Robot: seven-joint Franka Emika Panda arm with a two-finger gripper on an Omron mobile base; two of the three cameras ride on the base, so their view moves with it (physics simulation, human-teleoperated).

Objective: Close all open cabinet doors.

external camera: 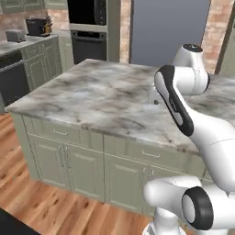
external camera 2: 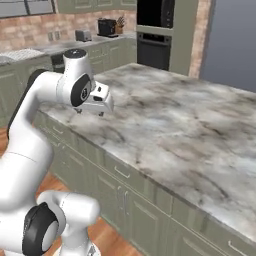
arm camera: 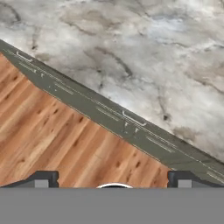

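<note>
With no upper cabinet door within reach, the spread-open, empty gripper (arm camera: 113, 179) hangs over the marble island (external camera: 105, 96), so the robot is judged to be at the approach step, needing to drive to the wall cupboards.

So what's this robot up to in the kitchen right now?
Nothing is being handled yet. The white arm hangs its gripper over the near edge of the marble island counter, fingers apart and holding nothing. The hand view looks straight down at the counter edge, the lower cabinet fronts and the wooden floor. It is meant to close cabinet doors, but touches none.

Upper cupboard doors (external camera 2: 95, 5) cut by the top edge (open or closed unclear)
</note>
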